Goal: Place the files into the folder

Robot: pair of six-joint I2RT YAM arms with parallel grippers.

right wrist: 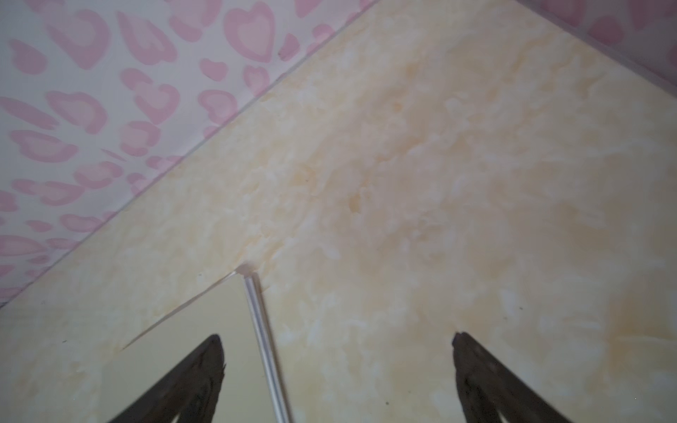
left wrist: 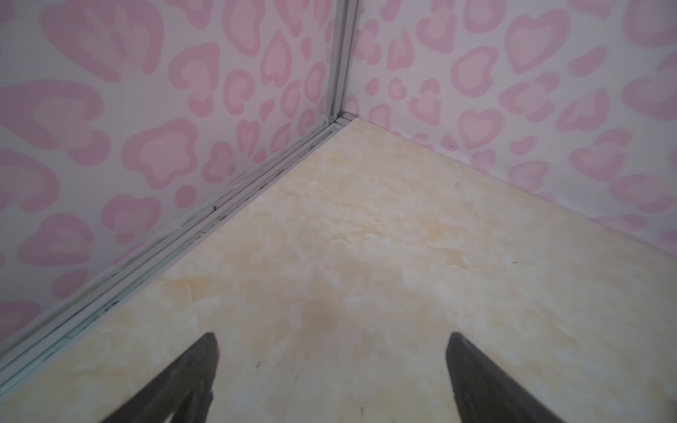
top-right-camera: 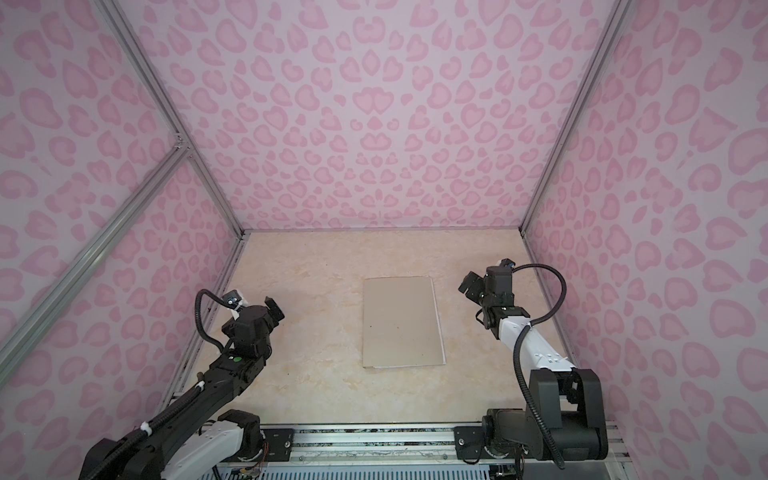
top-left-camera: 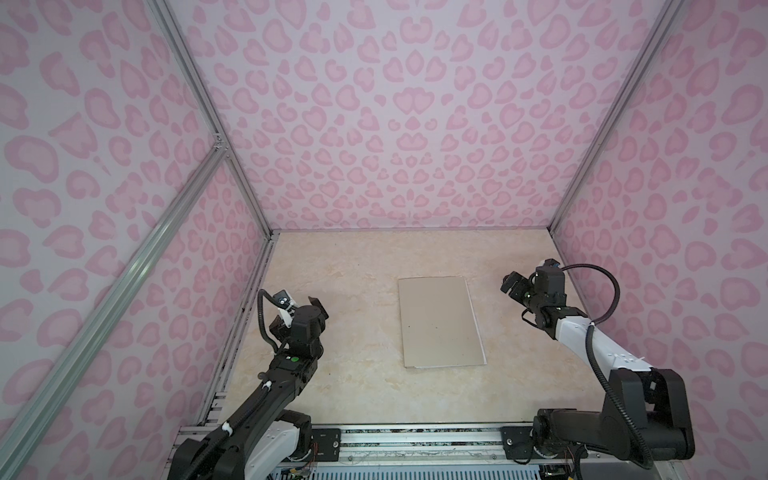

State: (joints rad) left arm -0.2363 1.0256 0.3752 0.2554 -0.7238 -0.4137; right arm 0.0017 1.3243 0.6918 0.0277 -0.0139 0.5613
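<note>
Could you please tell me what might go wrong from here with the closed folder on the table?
1. White files poke past the folder's right and near edges; they could slide out if it is moved.
2. The right gripper, jaws open, hangs near that open side; a low pass might snag the cover or sheets.

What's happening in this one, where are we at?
Nothing is being handled. The thin grey-beige cardboard folder lies closed on the marble-patterned table, with white paper sheet edges showing along its side and near edge. The left gripper and right gripper both hang open and empty, one on either side of it.
</note>
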